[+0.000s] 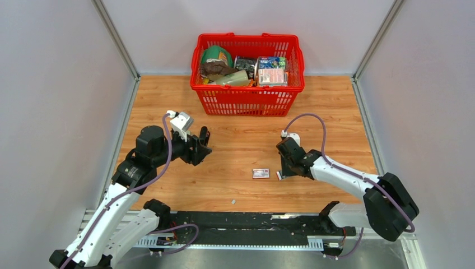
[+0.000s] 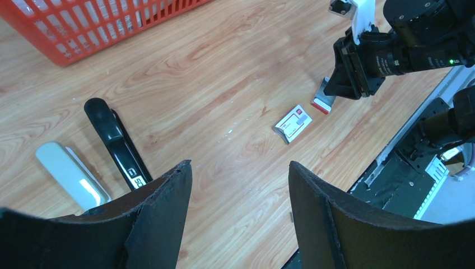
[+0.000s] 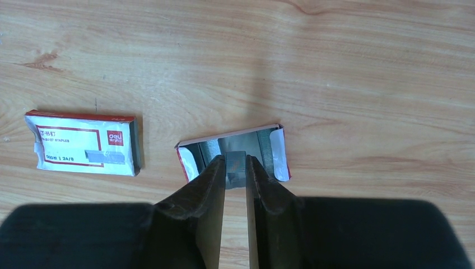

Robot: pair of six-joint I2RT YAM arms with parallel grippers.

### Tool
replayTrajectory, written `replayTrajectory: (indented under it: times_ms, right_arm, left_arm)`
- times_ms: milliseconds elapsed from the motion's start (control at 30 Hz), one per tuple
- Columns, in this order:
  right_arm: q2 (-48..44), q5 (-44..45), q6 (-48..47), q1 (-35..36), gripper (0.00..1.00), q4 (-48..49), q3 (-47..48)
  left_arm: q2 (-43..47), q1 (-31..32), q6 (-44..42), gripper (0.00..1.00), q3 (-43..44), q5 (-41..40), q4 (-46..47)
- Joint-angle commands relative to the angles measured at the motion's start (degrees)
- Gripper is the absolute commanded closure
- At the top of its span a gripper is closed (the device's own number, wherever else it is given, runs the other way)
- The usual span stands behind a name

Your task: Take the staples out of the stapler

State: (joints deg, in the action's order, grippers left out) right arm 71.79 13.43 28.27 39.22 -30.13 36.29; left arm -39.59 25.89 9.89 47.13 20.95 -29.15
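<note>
The black stapler [image 2: 115, 143] lies on the wooden table, left of my left gripper, with a white elongated piece [image 2: 70, 175] beside it. In the top view it is partly hidden under the left arm. My left gripper [image 2: 241, 185] [image 1: 200, 147] is open and empty above the table. My right gripper [image 3: 235, 163] [image 1: 280, 171] is shut on a small grey strip of staples [image 3: 236, 162]. It holds the strip over an open red-and-white staple tray [image 3: 263, 147] that lies flat on the table.
A small labelled staple box [image 3: 84, 147] [image 1: 260, 174] [image 2: 292, 122] lies left of the tray. A red basket [image 1: 246, 101] full of items stands at the back. A tiny metal bit [image 1: 233, 200] lies near the front rail [image 1: 241, 224].
</note>
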Motion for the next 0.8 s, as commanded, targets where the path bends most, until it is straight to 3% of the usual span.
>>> replayTrajectory:
  times_ms: [0,267,500,767]
  right_arm:
    - [1.07,1.16,0.56,-0.81,0.77,2.97,0.09]
    - [2.13,1.16,0.47,-1.16,0.77,4.11,-0.08]
    - [2.30,1.60,0.47,-1.17,0.70,4.55,0.18]
    - [-1.64,0.81,0.03,-1.08,0.69,2.80,2.02]
  left_arm:
    - [-0.13,0.30,0.04,0.29,-0.11,1.11,1.11]
    - [-0.31,0.21,-0.13,0.29,-0.03,1.37,0.94]
    - [-0.48,0.21,0.04,0.29,-0.11,1.64,1.11]
    - [-0.40,0.21,0.04,0.29,-0.11,1.90,1.20]
